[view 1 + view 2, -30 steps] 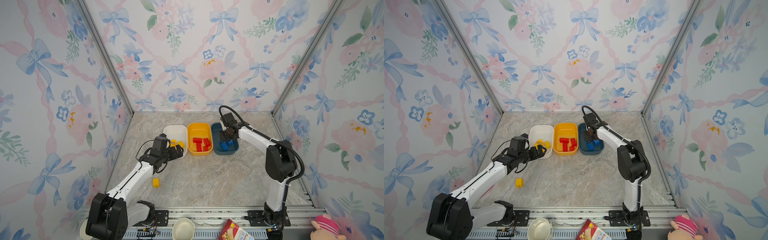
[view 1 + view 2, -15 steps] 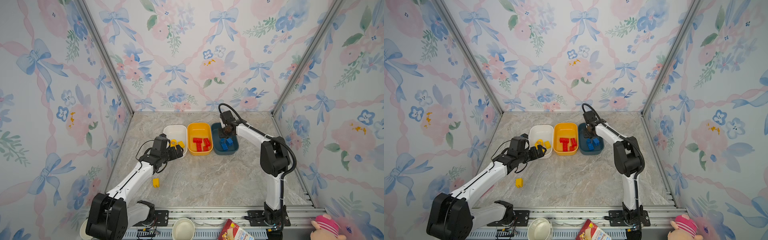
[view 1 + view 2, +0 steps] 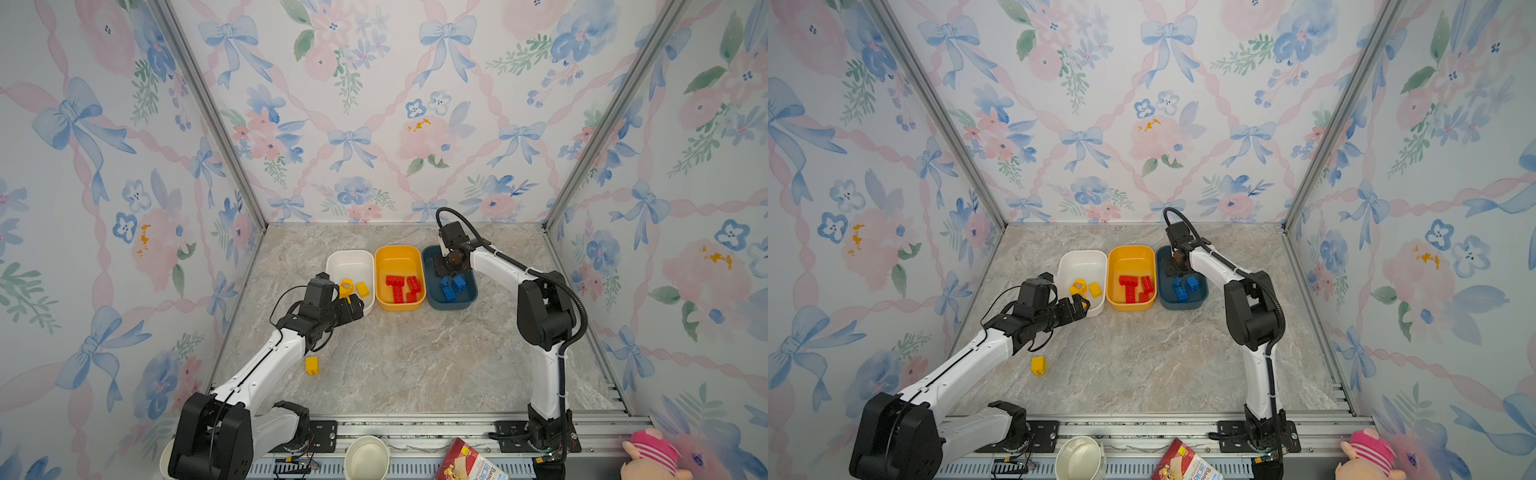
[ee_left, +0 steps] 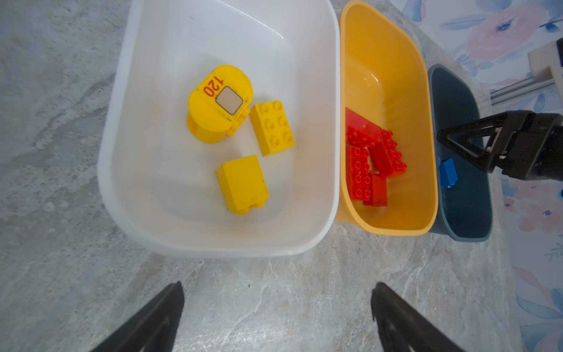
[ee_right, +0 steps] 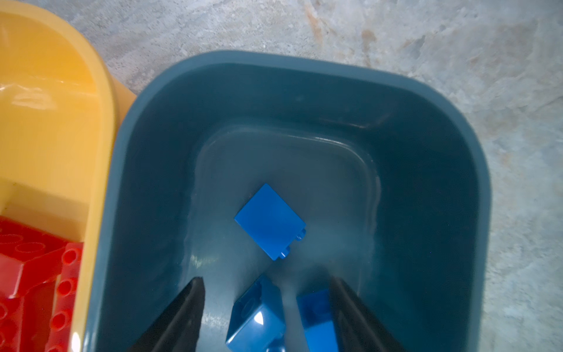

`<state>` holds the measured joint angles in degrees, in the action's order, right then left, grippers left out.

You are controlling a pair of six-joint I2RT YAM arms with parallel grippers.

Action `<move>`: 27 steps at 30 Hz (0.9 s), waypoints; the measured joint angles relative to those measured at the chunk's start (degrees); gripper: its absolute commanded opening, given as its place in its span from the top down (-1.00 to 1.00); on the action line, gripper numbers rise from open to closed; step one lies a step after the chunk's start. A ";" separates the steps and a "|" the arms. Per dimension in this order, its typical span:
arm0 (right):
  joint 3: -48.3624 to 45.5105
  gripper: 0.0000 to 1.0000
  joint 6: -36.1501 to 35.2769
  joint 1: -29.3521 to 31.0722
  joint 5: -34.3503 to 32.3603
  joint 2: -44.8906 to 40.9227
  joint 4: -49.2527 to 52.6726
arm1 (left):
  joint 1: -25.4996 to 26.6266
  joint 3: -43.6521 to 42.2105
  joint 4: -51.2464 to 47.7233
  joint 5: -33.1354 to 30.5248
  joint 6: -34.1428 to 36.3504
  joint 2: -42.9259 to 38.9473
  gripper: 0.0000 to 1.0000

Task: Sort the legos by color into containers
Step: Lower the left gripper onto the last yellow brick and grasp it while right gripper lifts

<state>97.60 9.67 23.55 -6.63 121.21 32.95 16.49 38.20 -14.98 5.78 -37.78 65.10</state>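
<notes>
Three containers stand in a row at the back: white (image 3: 349, 257), yellow-orange (image 3: 397, 253) and teal (image 3: 469, 297). Yellow legos (image 4: 272, 128) lie in the white one, red legos (image 3: 401, 286) in the orange one, blue legos (image 5: 269, 221) in the teal one. One yellow lego (image 3: 311, 365) lies loose on the table beside my left arm. My left gripper (image 4: 277, 292) is open and empty just in front of the white container. My right gripper (image 5: 265, 283) hangs open inside the teal container, with two blue legos (image 5: 256, 314) lying loose between its fingers.
Along the front rail are a paper cup (image 3: 368, 457), a snack box (image 3: 469, 463) and a pink plush toy (image 3: 652, 457). Floral walls close in the table on three sides. Bare marble lies in front of the containers.
My right gripper has opened over the teal container and let go of a blue lego, which now lies in it. The left arm has not moved.
</notes>
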 measured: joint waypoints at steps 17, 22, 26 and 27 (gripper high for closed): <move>-14.32 -0.77 1.14 1.05 4.46 -20.41 -0.39 | -0.68 -0.17 -20.00 -13.46 -4.66 -8.66 -0.96; -17.86 -0.81 1.51 2.27 5.62 -23.39 -0.13 | -0.68 -0.33 -25.16 -15.56 -7.04 -8.46 -0.96; -19.71 -0.84 1.66 2.89 6.45 -25.66 0.48 | -0.66 -2.19 -27.17 -16.09 -9.27 -6.99 -0.96; -20.04 -0.84 1.70 2.89 6.49 -26.21 0.55 | -0.66 -2.56 -27.76 -16.13 -9.77 -6.40 -0.96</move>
<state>77.56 11.38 26.44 -0.14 95.00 33.50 15.84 35.64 -42.74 -10.35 -47.55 58.70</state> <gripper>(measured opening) 0.918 0.979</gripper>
